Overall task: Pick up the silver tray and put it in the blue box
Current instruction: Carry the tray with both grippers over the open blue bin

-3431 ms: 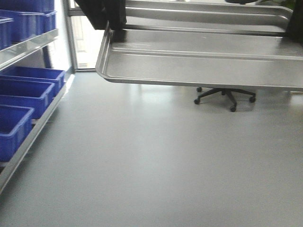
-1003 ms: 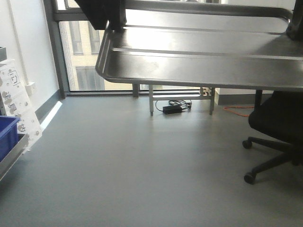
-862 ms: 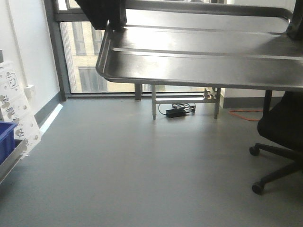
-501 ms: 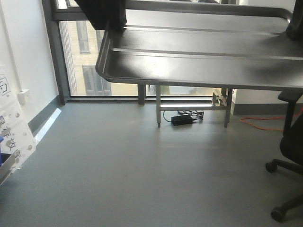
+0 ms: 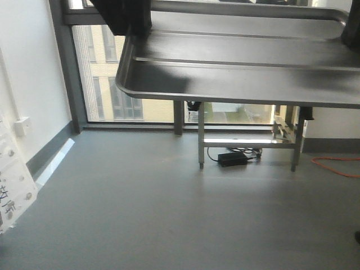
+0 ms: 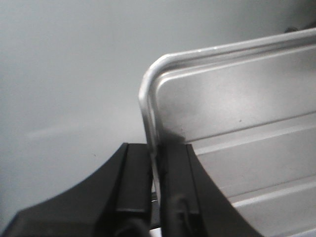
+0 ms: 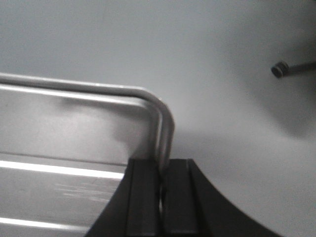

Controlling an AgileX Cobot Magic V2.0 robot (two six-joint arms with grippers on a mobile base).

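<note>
Grey vinyl floor point(image 5: 169, 214) stretches back to a tall dark-framed window point(image 5: 129, 84), beneath which stands a low metal stand point(image 5: 247, 140) with a black power adapter point(image 5: 232, 160) lying between its legs and an orange cable point(image 5: 337, 163) trailing along the floor at right. A white wall point(image 5: 28, 67) with a small socket point(image 5: 21, 126) closes the left side, and a white printed board point(image 5: 11, 185) leans in at the lower left edge.

Held level in the air across the top of the front view is the silver tray point(image 5: 242, 73), its two long ridges running side to side. The left gripper point(image 6: 157, 158) clamps the rolled rim at the tray's left short end, just below the rounded corner, its jaws closed tight with one black finger point(image 6: 133, 163) outside the rim and the other inside. The right gripper point(image 7: 160, 170) pinches the opposite short end the same way, jaws shut on the rim beside its corner, over bare floor.
</note>
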